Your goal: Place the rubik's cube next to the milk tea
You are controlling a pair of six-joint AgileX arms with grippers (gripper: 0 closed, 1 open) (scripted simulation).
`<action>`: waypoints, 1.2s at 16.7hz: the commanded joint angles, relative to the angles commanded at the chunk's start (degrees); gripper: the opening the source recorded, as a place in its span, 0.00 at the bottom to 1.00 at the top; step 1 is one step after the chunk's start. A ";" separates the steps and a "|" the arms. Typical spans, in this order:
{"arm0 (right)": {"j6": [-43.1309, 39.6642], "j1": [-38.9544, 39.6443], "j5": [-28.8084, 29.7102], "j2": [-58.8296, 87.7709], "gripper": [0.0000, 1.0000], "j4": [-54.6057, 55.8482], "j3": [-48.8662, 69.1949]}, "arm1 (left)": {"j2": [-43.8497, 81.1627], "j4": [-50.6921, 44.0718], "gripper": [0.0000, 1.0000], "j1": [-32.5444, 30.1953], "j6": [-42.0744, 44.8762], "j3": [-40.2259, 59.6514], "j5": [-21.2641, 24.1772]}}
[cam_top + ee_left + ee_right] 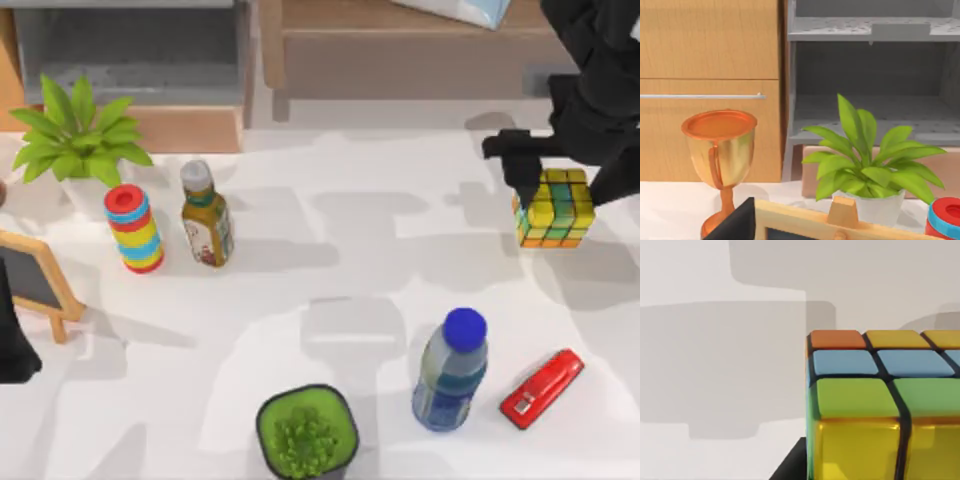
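Black right pincer point(550, 185) is gripping the rubik's cube point(553, 208) at upper right, needing leftward transport to the milk tea point(206, 215).

white table point(330, 250) | wooden cabinet point(710, 75) behind | grey shelf unit point(870, 75) beside cabinet | even light

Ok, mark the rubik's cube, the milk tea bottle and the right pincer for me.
rubik's cube point(556, 210): top view, on its yellow-green upper face.
milk tea bottle point(207, 226): top view, on its label, beside the striped stack.
right pincer point(560, 188): top view, at the cube's far edge, between the black fingers.
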 joint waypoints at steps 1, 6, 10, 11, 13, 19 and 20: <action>-0.01 -0.05 -0.02 0.24 0.00 0.14 -0.27 | 0.00 0.00 1.00 0.00 0.00 0.00 0.00; -0.07 -0.35 -0.09 2.66 0.00 0.46 -2.53 | 0.00 0.00 1.00 0.00 0.00 0.00 0.00; -0.07 -0.36 -0.09 2.82 0.00 0.46 -2.68 | 0.00 0.00 1.00 0.00 0.00 0.00 0.00; -0.07 -0.36 -0.09 2.82 0.00 0.46 -2.68 | 0.00 0.00 1.00 0.00 0.00 0.00 0.00; -0.07 -0.36 -0.09 2.82 0.15 0.46 -2.68 | 0.00 0.00 1.00 0.00 0.00 0.00 0.00; -0.07 -0.36 -0.09 2.82 0.60 0.46 -2.68 | 0.00 0.00 1.00 0.00 0.00 0.00 0.00; -0.07 -0.36 -0.09 2.82 0.68 0.46 -2.68 | 0.00 0.00 1.00 0.00 0.00 0.00 0.00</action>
